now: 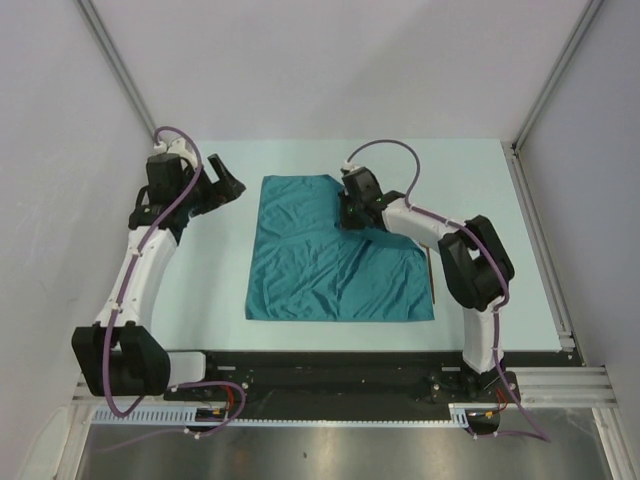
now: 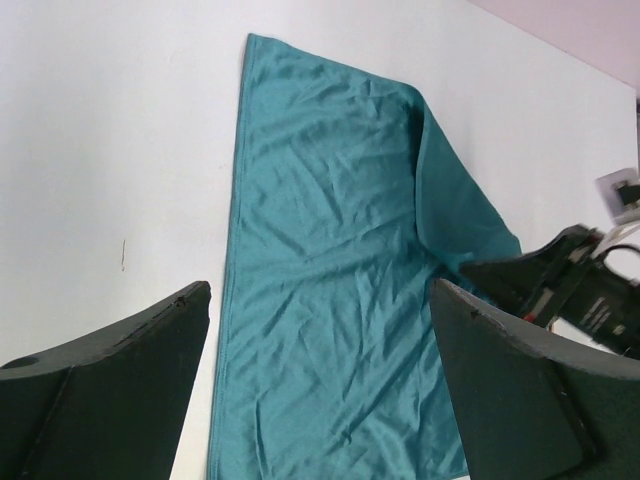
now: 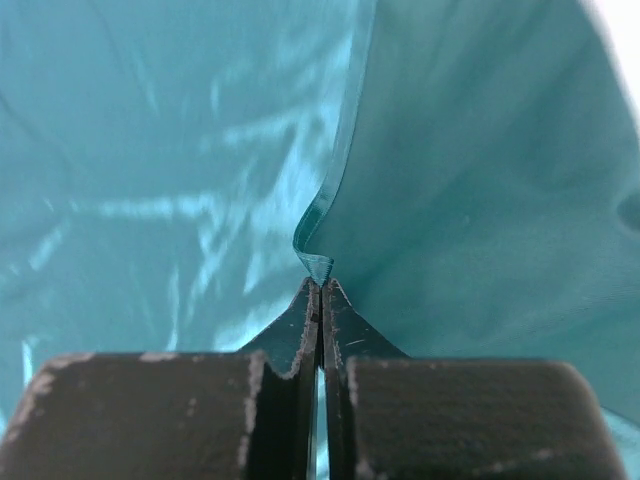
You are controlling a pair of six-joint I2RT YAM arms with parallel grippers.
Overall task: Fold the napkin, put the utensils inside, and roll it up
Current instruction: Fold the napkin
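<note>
The teal napkin (image 1: pixel 320 260) lies spread on the table, its far right part lifted and drawn leftward over itself. My right gripper (image 1: pixel 347 207) is shut on the napkin's hemmed edge (image 3: pixel 318 268), jaws pressed together on the cloth. My left gripper (image 1: pixel 225 182) is open and empty, hovering left of the napkin's far left corner; its view looks down along the napkin (image 2: pixel 330 290) between its two fingers (image 2: pixel 130 340). The spoon's thin dark handle (image 1: pixel 430 275) shows just right of the napkin; its bowl is hidden.
The pale table (image 1: pixel 480 190) ends at a metal rail on the right (image 1: pixel 540 240) and a black mounting rail at the near edge (image 1: pixel 320 370). Grey walls stand on the left, right and far sides.
</note>
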